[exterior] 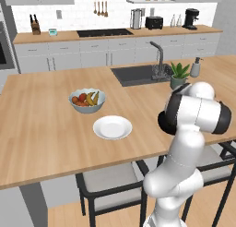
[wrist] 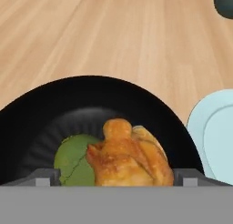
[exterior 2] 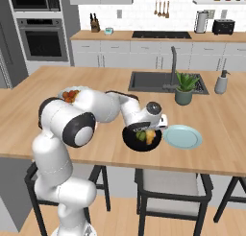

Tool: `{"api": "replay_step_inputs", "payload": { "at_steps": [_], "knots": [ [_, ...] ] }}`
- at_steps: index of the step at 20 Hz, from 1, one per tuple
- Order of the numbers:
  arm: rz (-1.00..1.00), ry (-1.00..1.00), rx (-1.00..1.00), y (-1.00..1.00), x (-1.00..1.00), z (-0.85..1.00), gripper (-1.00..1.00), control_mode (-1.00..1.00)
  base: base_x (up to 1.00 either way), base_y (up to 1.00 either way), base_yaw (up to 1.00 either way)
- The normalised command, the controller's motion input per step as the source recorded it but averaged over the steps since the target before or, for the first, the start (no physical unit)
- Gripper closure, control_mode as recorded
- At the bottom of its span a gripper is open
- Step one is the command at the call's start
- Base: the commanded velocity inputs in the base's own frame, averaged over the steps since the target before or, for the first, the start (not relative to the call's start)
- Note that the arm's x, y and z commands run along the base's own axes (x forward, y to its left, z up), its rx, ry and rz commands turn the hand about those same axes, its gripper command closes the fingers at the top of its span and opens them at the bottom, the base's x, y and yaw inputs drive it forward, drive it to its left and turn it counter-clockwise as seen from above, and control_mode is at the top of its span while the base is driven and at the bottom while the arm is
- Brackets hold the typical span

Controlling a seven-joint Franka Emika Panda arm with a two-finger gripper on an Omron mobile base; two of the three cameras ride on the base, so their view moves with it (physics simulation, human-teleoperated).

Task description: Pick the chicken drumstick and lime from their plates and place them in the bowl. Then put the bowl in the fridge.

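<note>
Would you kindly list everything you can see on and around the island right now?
bowl: one, black, near edge of island
chicken drumstick: one, golden-brown, in the bowl
lime: one, green, in the bowl beside the drumstick
plates: two, white on the island, pale blue-green right of the bowl, both empty
fruit bowl: one, grey-blue, behind the white plate
plant: one, green, by the sink
sink: one, dark, set in the island
gripper: one, open, over the bowl

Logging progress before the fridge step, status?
Tool open over black bowl. Chicken drumstick and lime both in bowl. Both plates bare. Nothing in the way.
</note>
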Motion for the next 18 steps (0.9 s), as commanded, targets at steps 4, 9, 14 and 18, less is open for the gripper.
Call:
{"api": "replay_step_inputs", "payload": {
  "at_steps": [4,9,14,18],
  "knots": [
    [-0.06,-0.07,-0.02,0.32,-0.36,0.44,-1.00,-1.00,0.00,0.00,0.00],
    [-0.03,0.01,-0.07,0.27,-0.16,0.60,-1.00,-1.00,0.00,0.00,0.00],
    [-0.01,0.21,-0.04,0.32,-0.24,0.53,-1.00,-1.00,0.00,0.00,0.00],
    [-0.02,0.20,-0.09,0.35,-0.24,0.36,-1.00,-1.00,0.00,0.00,0.00]
  ]
}}
